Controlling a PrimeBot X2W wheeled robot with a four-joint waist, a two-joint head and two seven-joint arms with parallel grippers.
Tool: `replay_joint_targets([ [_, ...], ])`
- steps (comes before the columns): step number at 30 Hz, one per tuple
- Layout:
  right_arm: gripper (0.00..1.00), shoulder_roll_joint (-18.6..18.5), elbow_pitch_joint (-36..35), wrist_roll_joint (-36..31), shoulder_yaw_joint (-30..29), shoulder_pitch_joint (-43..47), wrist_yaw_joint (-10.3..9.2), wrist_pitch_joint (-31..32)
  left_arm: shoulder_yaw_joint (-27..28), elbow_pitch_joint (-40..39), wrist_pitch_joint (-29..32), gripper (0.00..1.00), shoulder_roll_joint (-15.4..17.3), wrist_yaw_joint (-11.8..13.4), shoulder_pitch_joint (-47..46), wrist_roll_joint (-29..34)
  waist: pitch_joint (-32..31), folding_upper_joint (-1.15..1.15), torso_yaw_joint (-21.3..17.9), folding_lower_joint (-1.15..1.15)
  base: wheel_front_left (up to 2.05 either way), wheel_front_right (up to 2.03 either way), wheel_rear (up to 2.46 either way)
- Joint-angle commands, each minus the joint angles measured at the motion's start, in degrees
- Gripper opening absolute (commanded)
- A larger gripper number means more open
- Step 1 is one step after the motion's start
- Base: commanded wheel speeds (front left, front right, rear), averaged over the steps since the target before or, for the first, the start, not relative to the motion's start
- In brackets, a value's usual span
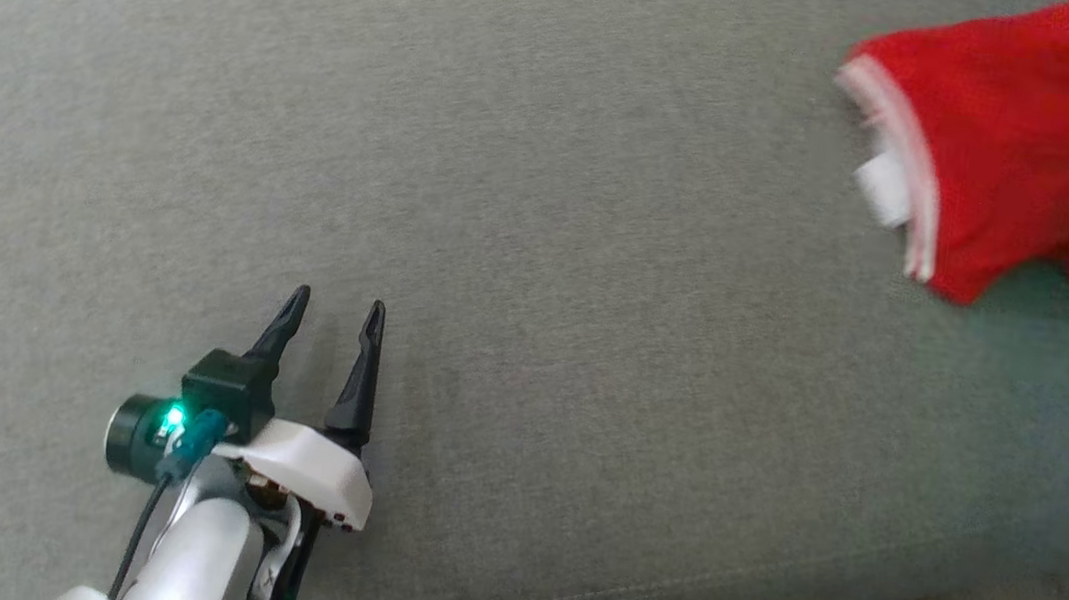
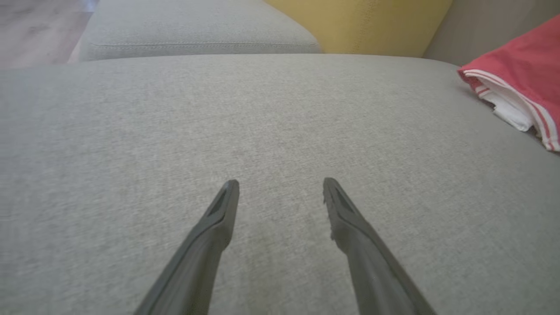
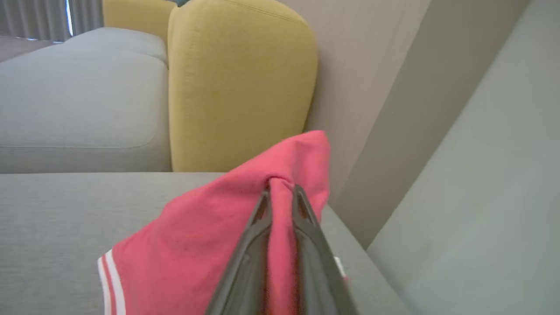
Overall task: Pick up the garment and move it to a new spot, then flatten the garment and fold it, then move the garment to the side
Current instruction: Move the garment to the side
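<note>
Pinched shut on a bunched fold of the red knit garment with white-striped hem [image 3: 197, 236], the right gripper [image 3: 282, 190] holds it at the far right end of the grey woven sofa cushion [image 1: 501, 236]. Well apart, the left gripper [image 1: 338, 303] hovers wide open and empty over bare cushion. The carry seems at its end: the right gripper should now open and let the garment go at the right end.

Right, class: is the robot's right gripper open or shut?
Shut on the red garment: in the right wrist view the right gripper pinches a fold of the cloth between its two dark fingers.
</note>
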Motion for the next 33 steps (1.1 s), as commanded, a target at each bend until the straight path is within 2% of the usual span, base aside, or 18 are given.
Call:
replay_joint_targets([
  [1, 0.0, -2.2, -1.3, -1.5, -0.9, -1.7, 0.19, 0.1, 1.7, -2.2, -0.7, 1.0, 0.4, 0.0, -1.7, 0.4, 0.3, 0.0, 1.0, 0.0, 0.0, 0.0, 0.0],
  [7, 0.0, -4.3, -0.6, -5.9, -6.8, -2.6, 0.19, 0.5, 2.1, -2.3, -0.7, 1.0, 0.4, -0.2, -1.6, 0.8, 0.4, 0.0, 1.4, 0.0, 0.0, 0.0, 0.0],
  [8, 0.45, -4.3, -0.5, -6.3, -7.6, -2.7, 0.19, 0.3, 2.2, -2.2, -0.7, 1.0, 0.4, -0.2, -1.6, 0.8, 0.4, 0.0, 1.4, 0.0, 0.0, 0.0, 0.0],
  [9, 1.0, -4.3, -0.4, -6.8, -8.0, -2.8, 0.19, 0.0, 2.3, -2.1, -0.7, 1.0, 0.4, -0.2, -1.6, 0.9, 0.4, 0.0, 1.4, 0.0, 0.0, 0.0, 0.0],
  [16, 1.0, -0.9, -1.8, -8.5, -9.4, -3.5, 0.19, -4.0, 3.2, -1.7, -0.7, 1.0, 0.4, 0.2, -1.8, 1.0, 0.0, 0.0, 1.5, 0.0, 0.0, 0.0, 0.0],
  [21, 1.0, 4.1, -4.0, -7.5, -5.0, -1.4, 0.19, -6.1, 3.9, -1.9, -0.7, 1.0, 0.4, 1.3, -1.3, 0.8, -1.3, 0.0, 2.8, 0.0, 0.0, 0.0, 0.0],
  [28, 1.0, 7.8, -6.9, -2.3, 2.7, 4.2, 0.19, -7.0, 5.5, -2.6, -0.7, 1.0, 0.4, 3.2, -0.1, 0.2, -3.4, 0.0, 5.8, 0.0, 0.0, 0.0, 0.0],
  [33, 1.0, 9.0, -7.5, 2.1, 7.8, 9.7, 0.19, -7.2, 7.0, -2.8, -0.7, 1.0, 0.4, 4.4, 1.0, -0.2, -5.2, 0.0, 8.8, 0.0, 0.0, 0.0, 0.0],
])
